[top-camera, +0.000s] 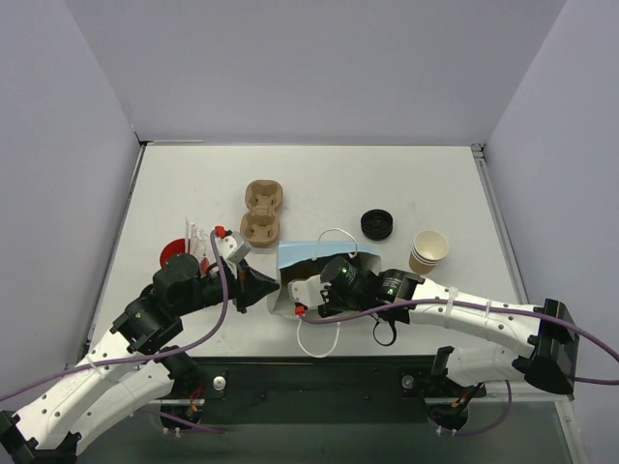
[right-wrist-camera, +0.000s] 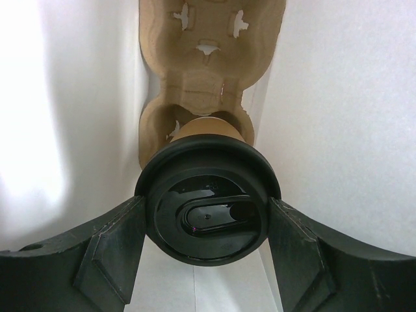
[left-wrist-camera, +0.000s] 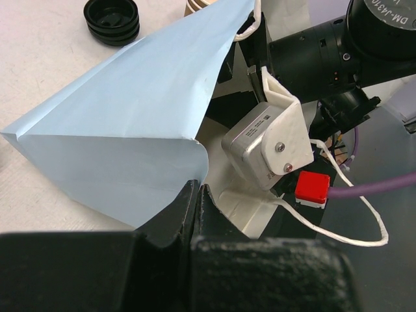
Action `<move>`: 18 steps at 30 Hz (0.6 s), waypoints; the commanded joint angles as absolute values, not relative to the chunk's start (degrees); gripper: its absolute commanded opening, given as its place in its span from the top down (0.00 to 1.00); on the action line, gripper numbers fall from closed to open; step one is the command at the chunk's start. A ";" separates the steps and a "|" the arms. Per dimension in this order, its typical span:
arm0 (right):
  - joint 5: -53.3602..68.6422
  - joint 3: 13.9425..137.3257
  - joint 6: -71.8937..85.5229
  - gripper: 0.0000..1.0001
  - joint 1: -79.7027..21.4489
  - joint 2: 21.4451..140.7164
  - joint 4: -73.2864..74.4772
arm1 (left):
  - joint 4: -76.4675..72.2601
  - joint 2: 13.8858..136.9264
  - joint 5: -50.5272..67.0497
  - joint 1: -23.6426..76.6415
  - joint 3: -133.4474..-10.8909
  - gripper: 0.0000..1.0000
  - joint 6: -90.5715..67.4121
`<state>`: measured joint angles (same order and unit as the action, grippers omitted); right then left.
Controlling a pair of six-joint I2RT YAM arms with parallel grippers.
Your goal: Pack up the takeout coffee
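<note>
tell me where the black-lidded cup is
In the right wrist view's centre, the black-lidded cup is gripped by the right hand inside the bag, its base at the pulp tray.

Tight inside bag [right-wrist-camera: 338, 97]: hemmed by walls close on both sides, tray [right-wrist-camera: 208, 39] ahead, near hole taken by cup [right-wrist-camera: 207, 214], far hole free.

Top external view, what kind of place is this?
Probably a robot test cell: a white table boxed by plain walls, two arms bolted at its near edge, and staged props, a blue paper bag and pulp cup tray.
</note>
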<state>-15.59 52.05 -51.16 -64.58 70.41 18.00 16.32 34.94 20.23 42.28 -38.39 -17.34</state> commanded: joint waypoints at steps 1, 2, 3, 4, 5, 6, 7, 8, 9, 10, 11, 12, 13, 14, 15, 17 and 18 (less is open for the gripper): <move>-16.61 50.72 -52.64 0.62 -64.34 70.49 18.20 | 16.43 35.07 20.65 42.28 -41.31 1.00 -17.31; -16.52 50.36 -52.91 0.62 -64.34 70.58 17.76 | 16.44 35.16 20.74 42.28 -41.40 1.00 -17.31; -16.52 50.10 -53.08 0.62 -64.34 70.66 17.41 | 16.52 35.24 20.83 42.28 -41.40 1.00 -17.31; -16.26 49.84 -53.09 0.62 -64.25 70.93 16.97 | 16.61 35.16 20.92 42.28 -41.40 1.00 -17.31; -16.35 49.75 -53.17 0.62 -64.25 71.19 16.88 | 16.79 35.16 20.92 42.28 -41.40 1.00 -17.31; -16.35 49.75 -53.00 0.62 -64.25 71.37 16.70 | 16.79 35.24 20.92 42.28 -41.40 1.00 -17.49; -16.35 49.57 -53.09 0.62 -64.25 71.37 16.18 | 16.70 35.16 20.92 42.28 -41.40 1.00 -17.66; -16.26 49.57 -53.00 0.62 -64.25 71.37 15.91 | 16.70 35.33 20.83 42.28 -41.40 1.00 -17.75; -16.17 49.66 -53.00 0.62 -64.25 71.45 15.65 | 16.61 35.25 20.83 42.28 -41.40 1.00 -18.01; -16.17 49.75 -53.09 0.62 -64.25 71.54 15.56 | 16.52 35.42 20.92 42.28 -41.48 1.00 -18.10; -16.35 49.83 -53.17 0.62 -64.25 71.63 15.38 | 16.52 35.51 20.92 42.28 -41.40 1.00 -18.28; -16.26 49.75 -53.09 0.62 -64.07 71.72 15.21 | 16.44 35.59 20.92 42.28 -41.40 1.00 -18.37; -16.26 49.66 -53.00 0.62 -63.99 71.54 14.60 | 16.44 35.60 20.92 42.28 -41.48 1.00 -18.37; -16.35 49.31 -53.00 0.62 -63.90 71.63 14.24 | 16.35 35.60 20.92 42.28 -41.48 1.00 -18.46; -16.61 49.05 -52.91 0.62 -63.81 71.54 13.89 | 16.26 35.60 21.00 42.28 -41.48 1.00 -18.54; -17.05 48.26 -53.09 0.62 -63.72 71.72 13.10 | 16.26 35.77 21.00 42.28 -41.48 1.00 -18.63; -17.14 47.90 -52.91 0.62 -63.63 71.72 12.83 | 16.26 35.77 21.01 42.28 -41.48 1.00 -18.81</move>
<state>-15.62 49.25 -52.47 -64.14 71.26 14.72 16.97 35.70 20.23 42.28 -38.50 -17.87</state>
